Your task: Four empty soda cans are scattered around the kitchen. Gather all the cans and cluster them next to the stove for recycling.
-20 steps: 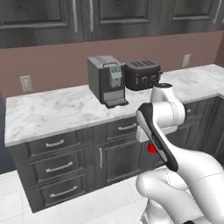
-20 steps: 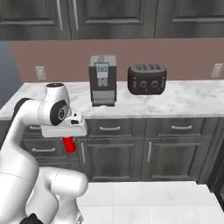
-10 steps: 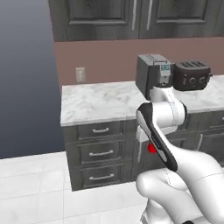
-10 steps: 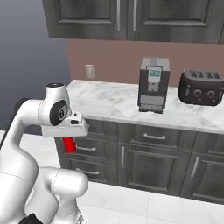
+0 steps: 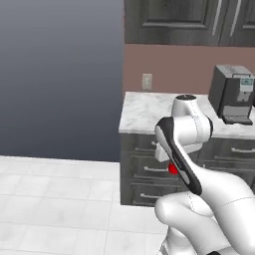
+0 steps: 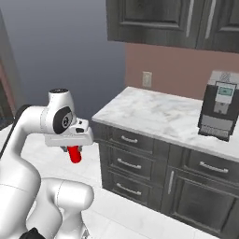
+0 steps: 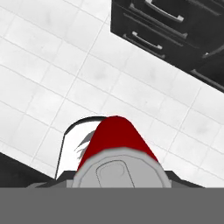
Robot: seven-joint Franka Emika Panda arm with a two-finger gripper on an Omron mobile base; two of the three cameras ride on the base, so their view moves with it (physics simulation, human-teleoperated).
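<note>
A bright red soda can (image 6: 73,154) hangs from my gripper (image 6: 72,148), which is shut on it at the end of the folded arm, in front of my body and left of the counter's end. In the left base view the can (image 5: 172,169) peeks out as a small red patch behind the forearm. In the hand view the can (image 7: 116,138) fills the lower middle, silver top towards the camera, above white floor tiles. The stove is out of view.
A marble counter (image 6: 140,112) over dark drawers (image 6: 128,140) ends at its left corner close to the arm. A coffee machine (image 6: 218,105) stands on it at the right. A wall outlet (image 6: 146,79) and dark upper cabinets (image 6: 154,18) are behind. White tiled floor (image 5: 55,199) spreads to the left.
The whole picture has slid right as the base turned left: the toaster has left the views and open floor appears. The arm's pose and its hold on the can are unchanged.
</note>
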